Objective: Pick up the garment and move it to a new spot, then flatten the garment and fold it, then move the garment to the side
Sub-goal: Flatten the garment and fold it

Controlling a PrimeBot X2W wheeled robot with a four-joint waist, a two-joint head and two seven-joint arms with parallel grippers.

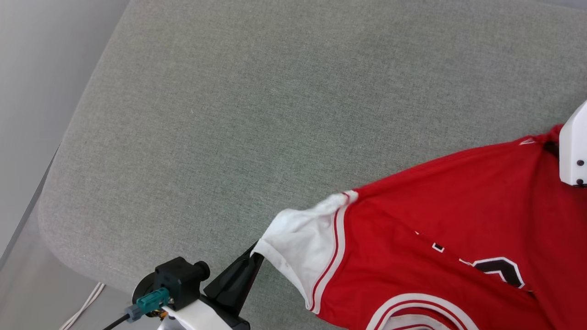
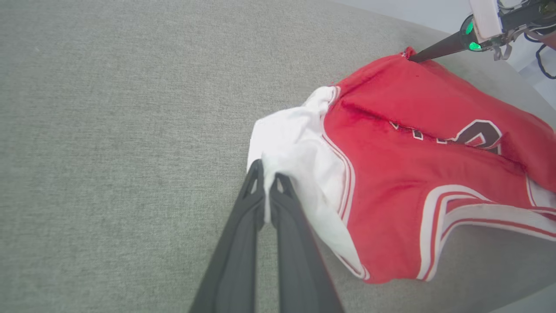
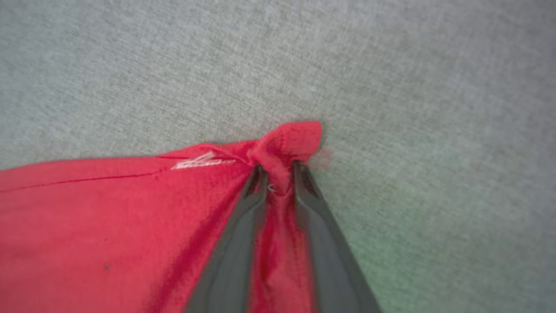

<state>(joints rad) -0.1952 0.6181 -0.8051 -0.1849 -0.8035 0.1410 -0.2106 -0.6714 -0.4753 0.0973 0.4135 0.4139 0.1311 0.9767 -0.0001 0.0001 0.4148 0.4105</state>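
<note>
The garment (image 1: 435,229), a red jersey with a white sleeve and black white-edged lettering, lies stretched across the grey cushion at the lower right. My left gripper (image 1: 254,252) is shut on the tip of the white sleeve (image 2: 295,148), and the left wrist view has the cloth pinched between its dark fingertips (image 2: 266,174). At the far red corner, my right gripper (image 3: 278,167) is closed around a bunched fold of the garment (image 3: 108,217), with red fabric filling the gap between its fingers. The left wrist view also has that gripper (image 2: 410,56) at the corner of the garment (image 2: 412,174).
The grey fabric cushion (image 1: 229,114) spreads wide to the left and back of the jersey. Its rounded edge runs down the left side, with pale floor and a white cable (image 1: 82,307) beyond. The right arm's white casing (image 1: 573,146) stands at the right edge.
</note>
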